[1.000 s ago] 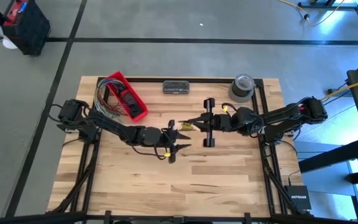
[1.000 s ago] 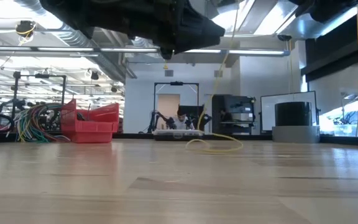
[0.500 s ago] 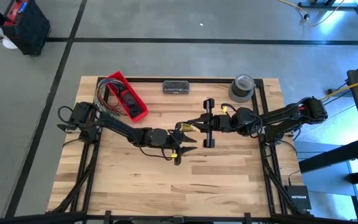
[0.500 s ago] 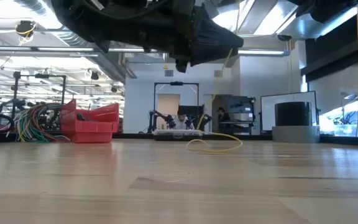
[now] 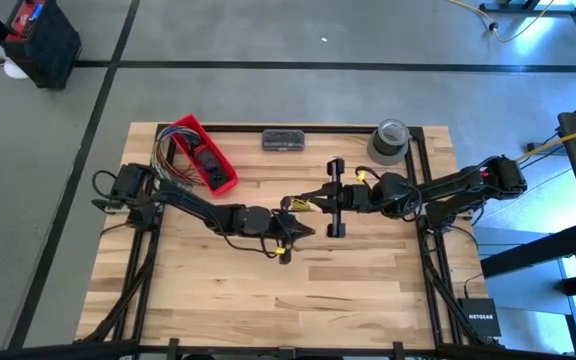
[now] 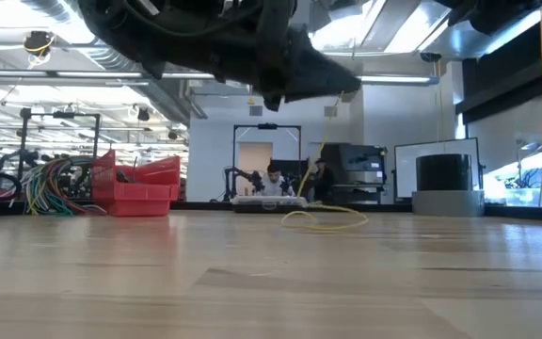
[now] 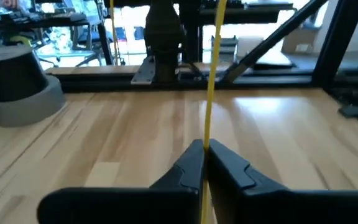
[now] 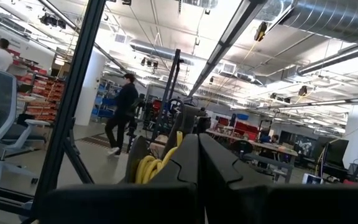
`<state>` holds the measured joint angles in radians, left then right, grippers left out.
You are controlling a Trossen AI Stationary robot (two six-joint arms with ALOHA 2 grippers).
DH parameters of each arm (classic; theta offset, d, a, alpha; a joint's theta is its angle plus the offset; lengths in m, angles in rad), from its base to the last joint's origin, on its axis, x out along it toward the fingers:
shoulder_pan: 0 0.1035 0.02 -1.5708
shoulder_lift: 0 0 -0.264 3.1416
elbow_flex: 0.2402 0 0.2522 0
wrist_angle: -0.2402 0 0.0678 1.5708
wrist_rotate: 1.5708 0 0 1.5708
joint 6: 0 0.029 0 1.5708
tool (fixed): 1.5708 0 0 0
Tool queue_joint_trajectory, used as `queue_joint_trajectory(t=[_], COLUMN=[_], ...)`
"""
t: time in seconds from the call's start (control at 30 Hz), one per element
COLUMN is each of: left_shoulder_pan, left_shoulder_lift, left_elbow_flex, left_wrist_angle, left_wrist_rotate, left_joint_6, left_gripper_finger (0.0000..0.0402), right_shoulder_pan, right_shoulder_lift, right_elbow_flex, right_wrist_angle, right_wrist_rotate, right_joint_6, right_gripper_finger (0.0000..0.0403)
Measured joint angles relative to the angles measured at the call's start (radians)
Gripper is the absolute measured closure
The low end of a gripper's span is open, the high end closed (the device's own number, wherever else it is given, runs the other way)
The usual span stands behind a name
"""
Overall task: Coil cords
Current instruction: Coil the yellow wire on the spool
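The left gripper (image 7: 202, 163) has its jaws clamped on the cord (image 7: 211, 81), which runs taut and straight up out of the pinch. The right gripper (image 8: 197, 155) has its jaws pressed together, a yellow strand of cord showing just beside them. Seen from above, both meet near the middle of the surface (image 5: 368, 280), the left gripper (image 5: 298, 222) at about seven o'clock of the right gripper (image 5: 301, 203). More cord lies looped on the surface (image 6: 326, 220). A red bin (image 5: 200, 154) sits toward ten o'clock, a tape roll (image 5: 391, 138) toward one o'clock.
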<state>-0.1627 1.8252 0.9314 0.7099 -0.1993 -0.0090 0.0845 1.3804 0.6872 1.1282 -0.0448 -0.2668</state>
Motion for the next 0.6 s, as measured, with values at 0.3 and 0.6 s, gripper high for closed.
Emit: queue_joint_trajectory(t=[0.3, 0.6], left_shoulder_pan=[-0.001, -0.041], left_shoulder_lift=[-0.261, -0.549], left_elbow_flex=[0.0, -0.049], left_wrist_angle=[-0.535, -0.945], left_wrist_rotate=[-0.161, -0.25], left_joint_6=[0.068, -0.078], left_gripper_finger=[0.0396, 0.0399], right_shoulder_pan=[0.001, 0.0], right_shoulder_lift=[-0.002, -0.002], right_elbow_flex=[0.0, 0.001], right_wrist_angle=[-0.03, -0.078], right_wrist_rotate=[0.0, 0.001], right_joint_6=[0.0, -0.001], right_gripper_finger=[0.04, 0.04])
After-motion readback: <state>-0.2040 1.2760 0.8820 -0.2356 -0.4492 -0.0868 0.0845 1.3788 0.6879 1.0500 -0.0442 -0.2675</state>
